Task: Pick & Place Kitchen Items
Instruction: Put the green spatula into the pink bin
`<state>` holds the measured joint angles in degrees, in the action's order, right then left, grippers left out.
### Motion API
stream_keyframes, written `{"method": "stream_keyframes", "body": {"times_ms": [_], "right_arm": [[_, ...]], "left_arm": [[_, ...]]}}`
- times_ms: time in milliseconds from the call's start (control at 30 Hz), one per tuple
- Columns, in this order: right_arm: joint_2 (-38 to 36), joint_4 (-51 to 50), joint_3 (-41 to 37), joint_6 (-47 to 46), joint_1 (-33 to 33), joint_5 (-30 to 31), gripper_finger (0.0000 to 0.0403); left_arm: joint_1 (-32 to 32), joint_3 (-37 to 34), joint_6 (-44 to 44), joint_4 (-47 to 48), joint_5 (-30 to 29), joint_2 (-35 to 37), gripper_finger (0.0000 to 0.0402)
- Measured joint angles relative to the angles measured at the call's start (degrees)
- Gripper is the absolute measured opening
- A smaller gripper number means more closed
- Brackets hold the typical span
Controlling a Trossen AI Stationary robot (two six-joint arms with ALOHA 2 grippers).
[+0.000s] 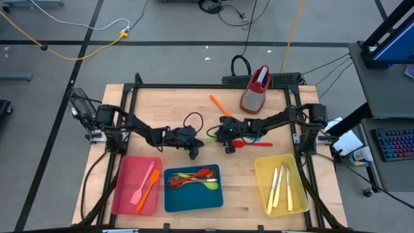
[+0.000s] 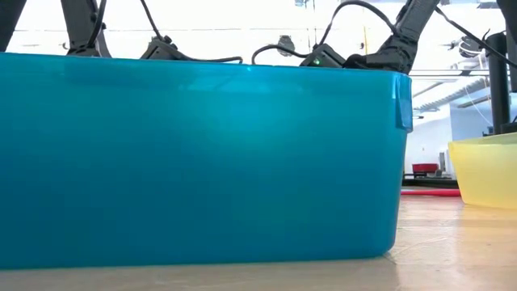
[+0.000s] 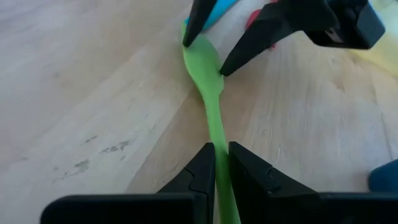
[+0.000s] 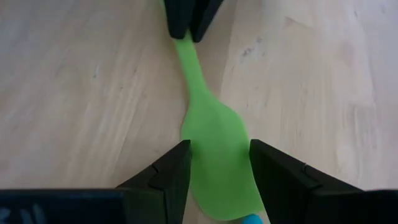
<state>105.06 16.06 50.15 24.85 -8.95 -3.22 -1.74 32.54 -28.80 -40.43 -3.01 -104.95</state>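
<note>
Red tray (image 1: pixel 127 194) front left: pink spatula (image 1: pixel 143 185) and orange spatula (image 1: pixel 149 189) lying in it side by side.

Left gripper (image 1: pixel 195 154) mid-table, just behind the blue tray (image 1: pixel 193 200). Fingers (image 3: pixel 200 169) pinched nearly together on the handle of the green spatula (image 3: pixel 208 87); left wrist view shows the handle running straight between them.

Blue tray front centre: red, green and brown spoons (image 1: pixel 194 178) piled inside. In the low view its wall (image 2: pixel 202 162) fills most of the frame.

Green spatula is held just above the wood between the two grippers, handle end at the left gripper, blade end at the right one.

Right gripper (image 1: pixel 228 146) just right of the left one, fingers (image 4: pixel 169 171) part open, one each side of the spatula blade (image 4: pixel 214 149); can't tell if they touch it.

Near it: red spatula (image 1: pixel 252 143) on the table, another orange spatula (image 1: pixel 219 105) further back, grater (image 1: pixel 256 89) behind that.

Yellow tray (image 1: pixel 262 169) front right: cream knives (image 1: pixel 280 188) inside.
</note>
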Motion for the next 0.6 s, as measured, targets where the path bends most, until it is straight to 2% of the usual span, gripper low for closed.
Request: {"method": "stream_keyframes", "body": {"times_ms": [233, 400, 600], "right_arm": [[-0.12, -0.38, 0.00, -11.23, -0.72, -0.21, 0.0160], [-0.44, -0.29, 0.00, -13.64, -2.64, -0.32, 0.0160], [-0.44, -0.98, 0.00, -17.08, -6.32, -10.22, 0.0160]], "left_arm": [[1.27, 0.99, 7.97, -0.01, -0.62, 0.00, 0.0042], [2.25, 1.82, 10.48, -0.35, -1.92, 0.07, 0.0042], [2.56, 1.85, 10.16, 0.65, -3.04, 0.07, 0.0042]]}}
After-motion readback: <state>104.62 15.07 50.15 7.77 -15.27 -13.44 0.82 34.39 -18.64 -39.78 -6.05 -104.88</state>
